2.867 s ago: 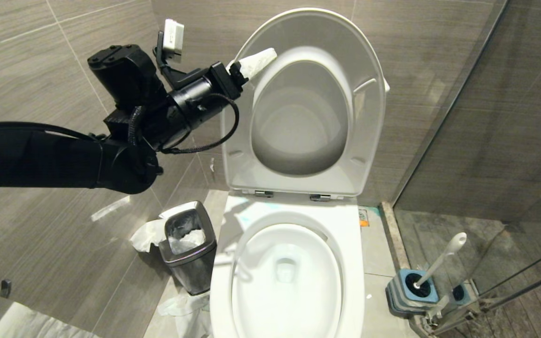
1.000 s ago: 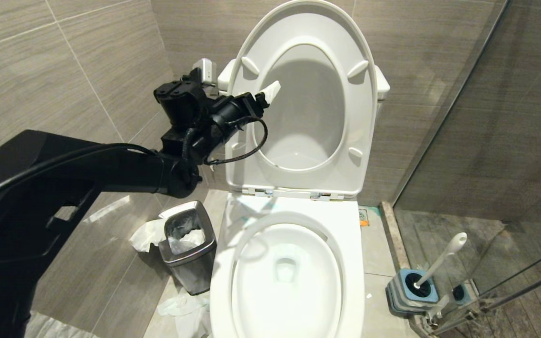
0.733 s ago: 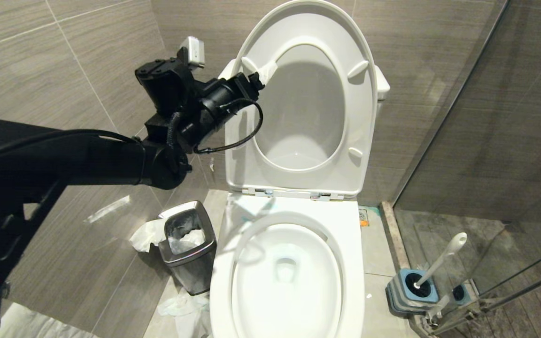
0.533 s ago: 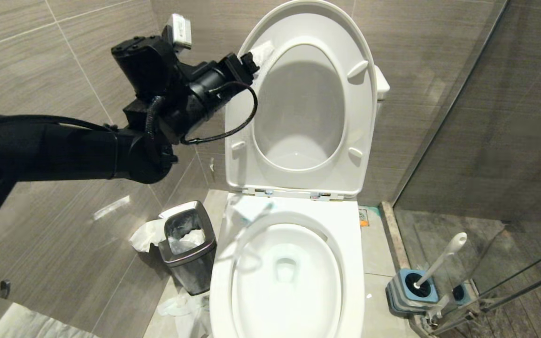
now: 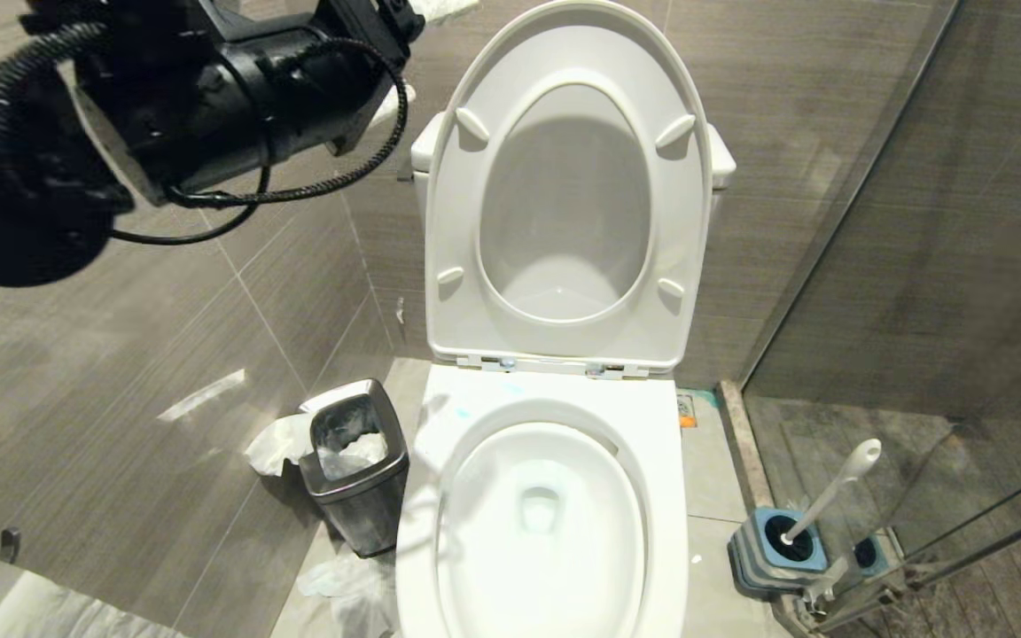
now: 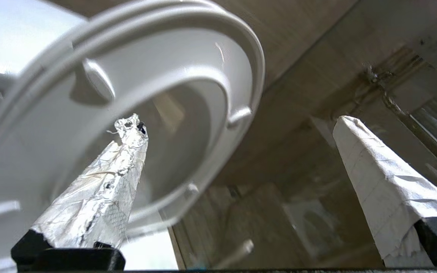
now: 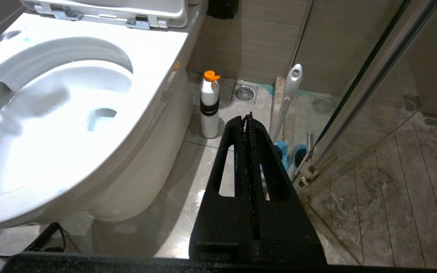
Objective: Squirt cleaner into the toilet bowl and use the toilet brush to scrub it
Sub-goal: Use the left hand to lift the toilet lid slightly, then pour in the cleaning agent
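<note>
From my head camera, my left tool (image 5: 440, 7) is raised high beside the upright seat (image 5: 564, 53) of the toilet bowl (image 5: 652, 496), holding nothing; seat and lid are up and the basin lies bare below. I judge the opening step done and the squirt of cleaner next, so I need the bottle first. The toilet brush (image 5: 830, 492) stands in its blue holder (image 5: 763, 549) on the floor, on the far side of the toilet bowl from that tool and well apart from it. In my left wrist view, my two wrapped fingers (image 6: 104, 189) stand wide apart with only air between them, the seat looming just beyond. In my right wrist view, my right tool (image 7: 248, 125) is pressed shut on nothing and hangs parked beside the toilet bowl; beyond it a white bottle (image 7: 209, 110) with an orange cap stands on the floor against the toilet bowl, with the brush handle just past it. A faint blue tint shows in the basin water.
</note>
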{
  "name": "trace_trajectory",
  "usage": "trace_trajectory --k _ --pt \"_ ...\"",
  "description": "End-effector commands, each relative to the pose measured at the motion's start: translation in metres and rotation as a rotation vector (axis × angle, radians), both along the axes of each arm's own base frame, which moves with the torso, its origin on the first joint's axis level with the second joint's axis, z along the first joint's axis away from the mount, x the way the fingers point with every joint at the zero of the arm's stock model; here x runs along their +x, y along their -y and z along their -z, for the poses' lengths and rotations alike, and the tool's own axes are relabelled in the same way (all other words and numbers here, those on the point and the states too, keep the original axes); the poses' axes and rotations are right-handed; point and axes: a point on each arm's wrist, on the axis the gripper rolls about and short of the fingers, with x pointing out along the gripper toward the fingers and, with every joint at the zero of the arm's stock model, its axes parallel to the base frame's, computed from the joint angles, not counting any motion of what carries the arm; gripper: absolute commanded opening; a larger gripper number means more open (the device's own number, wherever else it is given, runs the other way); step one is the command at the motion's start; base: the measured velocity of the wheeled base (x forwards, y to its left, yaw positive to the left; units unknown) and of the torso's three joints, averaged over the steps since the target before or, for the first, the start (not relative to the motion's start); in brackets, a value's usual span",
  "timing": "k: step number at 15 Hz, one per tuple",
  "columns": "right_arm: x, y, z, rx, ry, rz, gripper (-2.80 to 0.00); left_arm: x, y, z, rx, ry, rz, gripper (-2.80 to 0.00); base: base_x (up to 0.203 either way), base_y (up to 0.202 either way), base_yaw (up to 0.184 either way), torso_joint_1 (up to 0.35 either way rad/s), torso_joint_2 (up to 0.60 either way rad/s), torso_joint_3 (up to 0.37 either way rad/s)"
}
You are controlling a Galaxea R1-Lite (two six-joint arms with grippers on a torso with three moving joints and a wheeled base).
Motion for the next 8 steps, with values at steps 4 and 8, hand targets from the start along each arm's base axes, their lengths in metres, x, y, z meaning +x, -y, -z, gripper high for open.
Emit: trace_trajectory --k 4,8 --pt "0.0 0.0 0.0 0.0 0.0 0.0 -2.8 -0.055 -0.038 -0.015 0.217 -0.076 -0.104 0.0 0.0 0.0 0.0 0.0 0.0 0.0" --pt "0.0 0.0 0.0 0.0 0.0 0.0 -2.8 -0.051 -0.061 -0.016 0.431 0.042 -0.301 0.0 0.0 0.0 0.0 0.0 0.0 0.0"
